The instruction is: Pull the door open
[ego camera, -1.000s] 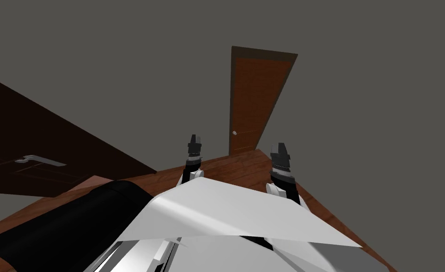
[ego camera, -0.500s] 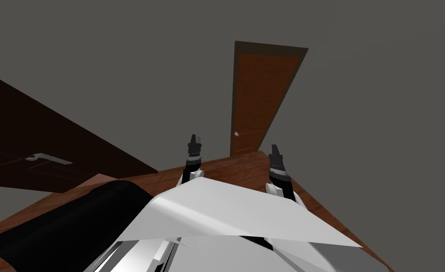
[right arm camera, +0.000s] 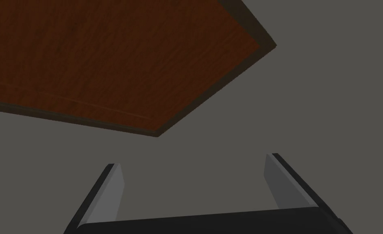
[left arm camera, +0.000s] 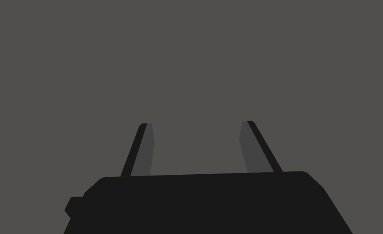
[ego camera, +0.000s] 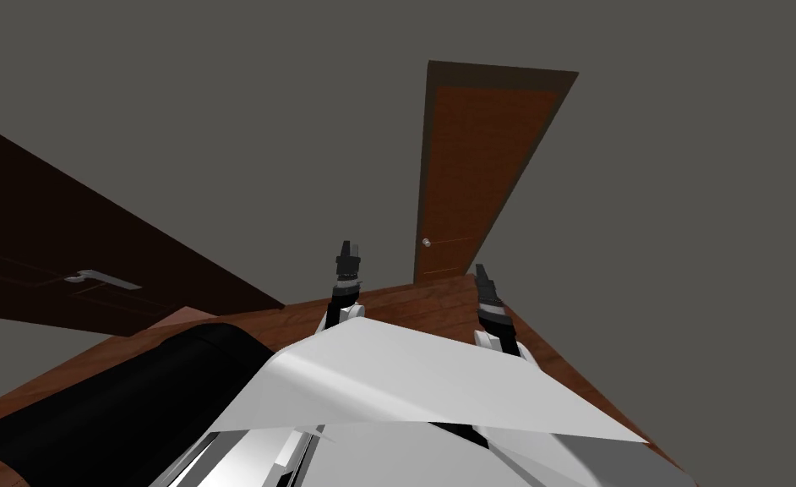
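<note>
Hovering with fingers spread, left gripper [ego camera: 347, 254] and right gripper [ego camera: 482, 275] are sitting lower centre, well apart from the tall reddish-brown wooden door [ego camera: 481, 169].

The door [ego camera: 481, 169] ahead is reddish-brown with a fine wood grain, edged by a darker brown frame [ego camera: 498, 77]; its knob [ego camera: 427, 243] is pale silver. The wall [ego camera: 219, 101] is flat grey. The floor [ego camera: 422, 304] is red-brown planks. To my left, a second door [ego camera: 67, 237] looks near-black brown, its lever [ego camera: 100, 278] light grey.
</note>
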Controlling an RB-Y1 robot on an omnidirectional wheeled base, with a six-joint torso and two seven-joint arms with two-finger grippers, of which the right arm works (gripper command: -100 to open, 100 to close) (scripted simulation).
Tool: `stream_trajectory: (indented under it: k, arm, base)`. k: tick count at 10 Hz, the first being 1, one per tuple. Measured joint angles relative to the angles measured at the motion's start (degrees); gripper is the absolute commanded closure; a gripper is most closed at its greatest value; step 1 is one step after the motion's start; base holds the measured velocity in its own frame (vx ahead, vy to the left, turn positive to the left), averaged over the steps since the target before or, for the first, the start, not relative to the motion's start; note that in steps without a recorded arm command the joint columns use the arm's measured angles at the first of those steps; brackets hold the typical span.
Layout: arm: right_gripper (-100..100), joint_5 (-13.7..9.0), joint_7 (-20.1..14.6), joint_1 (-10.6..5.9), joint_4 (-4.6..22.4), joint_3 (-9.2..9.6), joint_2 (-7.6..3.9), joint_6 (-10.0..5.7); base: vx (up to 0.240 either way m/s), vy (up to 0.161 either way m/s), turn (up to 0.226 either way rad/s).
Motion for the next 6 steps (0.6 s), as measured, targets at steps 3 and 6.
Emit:
stream_trajectory:
  k: [3, 6]
  arm:
    - [-100, 1.51, 3.41, -0.96, 3.54, -0.66, -0.91, -0.36]
    - [-100, 2.59, 6.12, -2.51, 8.36, -1.21, -1.29, -1.61]
  base:
    - [0.084, 0.006, 0.052]
    - [0.074, 0.010, 0.061]
